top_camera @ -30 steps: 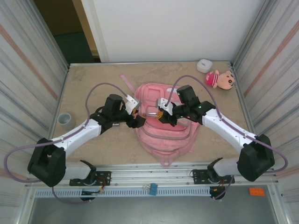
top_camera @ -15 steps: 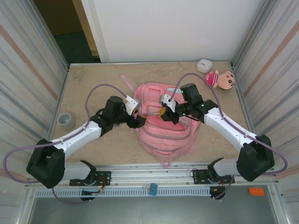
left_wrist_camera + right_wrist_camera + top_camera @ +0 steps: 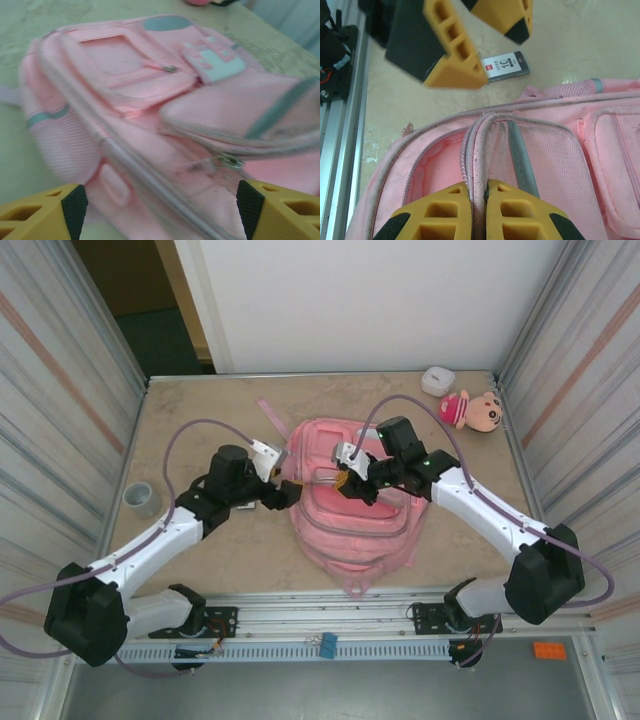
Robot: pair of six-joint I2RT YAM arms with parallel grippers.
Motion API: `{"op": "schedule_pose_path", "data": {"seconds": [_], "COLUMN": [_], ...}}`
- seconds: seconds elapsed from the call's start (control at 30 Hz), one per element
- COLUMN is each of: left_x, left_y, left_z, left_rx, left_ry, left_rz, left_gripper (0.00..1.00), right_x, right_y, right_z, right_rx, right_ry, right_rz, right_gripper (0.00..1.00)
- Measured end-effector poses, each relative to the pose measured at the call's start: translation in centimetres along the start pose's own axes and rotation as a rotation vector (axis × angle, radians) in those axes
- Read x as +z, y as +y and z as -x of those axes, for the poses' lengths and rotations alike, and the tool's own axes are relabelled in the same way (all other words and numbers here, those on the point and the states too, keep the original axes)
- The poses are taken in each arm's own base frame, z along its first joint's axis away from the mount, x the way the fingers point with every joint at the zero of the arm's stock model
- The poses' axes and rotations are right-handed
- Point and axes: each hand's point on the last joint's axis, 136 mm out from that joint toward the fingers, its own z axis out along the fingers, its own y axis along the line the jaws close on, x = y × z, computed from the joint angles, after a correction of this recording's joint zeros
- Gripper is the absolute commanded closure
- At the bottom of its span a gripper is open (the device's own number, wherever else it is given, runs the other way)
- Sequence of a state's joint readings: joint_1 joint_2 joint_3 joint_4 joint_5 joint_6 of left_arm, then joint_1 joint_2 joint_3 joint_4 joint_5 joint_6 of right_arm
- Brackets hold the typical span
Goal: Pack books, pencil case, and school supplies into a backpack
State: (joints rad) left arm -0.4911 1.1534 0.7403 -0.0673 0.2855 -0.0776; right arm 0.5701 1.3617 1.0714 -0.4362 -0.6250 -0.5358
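1. Lying flat at the table's centre, the backpack [image 3: 355, 530] has its front pockets facing up, and a loose strap [image 3: 268, 416] trails toward 11 o'clock.
2. Right gripper [image 3: 479, 200]: jaws closed, pinching the piped zip rim [image 3: 474, 145] of the backpack so that the fabric rises in a narrow ridge.
3. Left gripper [image 3: 290, 492]: jaws wide apart and holding nothing, just beside the backpack at its 9 o'clock edge, fingertips aimed at the fabric.
4. Handling, as a judgement: the backpack looks soft, limp and light. Its thin panels and mesh would likely sag or bunch in a pinch. The stiffer piped rim opposite the pinched one seems the surest hold for spreading the opening.
5. Doll [image 3: 474, 410] at 1 o'clock and cup at 9 o'clock lie well apart from the backpack.
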Motion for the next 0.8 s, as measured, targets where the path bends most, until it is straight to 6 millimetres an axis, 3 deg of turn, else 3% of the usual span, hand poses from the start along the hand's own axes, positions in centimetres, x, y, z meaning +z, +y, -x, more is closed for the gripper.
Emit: {"op": "schedule_pose_path", "data": {"seconds": [0.1,0.23,0.43,0.6,0.8], "left_x": [-0.7,-1.0,-0.6,-0.3,0.3], "left_y": [3.9,8.5,11.1,12.6,13.6], "left_z": [-0.4,-3.1,-8.2,-11.5,-13.4], "left_rx": [-0.140,-0.332,-0.440,-0.460,-0.461], "left_ry": [0.021,0.111,0.298,0.429,0.523], "left_rz": [0.122,0.280,0.437,0.532,0.583], "left_gripper": [0.20,0.19,0.15,0.13,0.14], "right_x": [0.4,0.6,0.7,0.8,0.7], "right_y": [0.2,0.3,0.3,0.5,0.7], "right_z": [-0.1,-0.2,-0.3,-0.2,0.6], "right_rx": [-0.002,-0.004,-0.008,-0.016,0.011], "right_ry": [0.008,0.016,0.023,0.024,-0.009], "right_rz": [0.008,0.008,0.002,0.006,0.017], "right_gripper": [0.95,0.94,0.91,0.60,0.46]}}
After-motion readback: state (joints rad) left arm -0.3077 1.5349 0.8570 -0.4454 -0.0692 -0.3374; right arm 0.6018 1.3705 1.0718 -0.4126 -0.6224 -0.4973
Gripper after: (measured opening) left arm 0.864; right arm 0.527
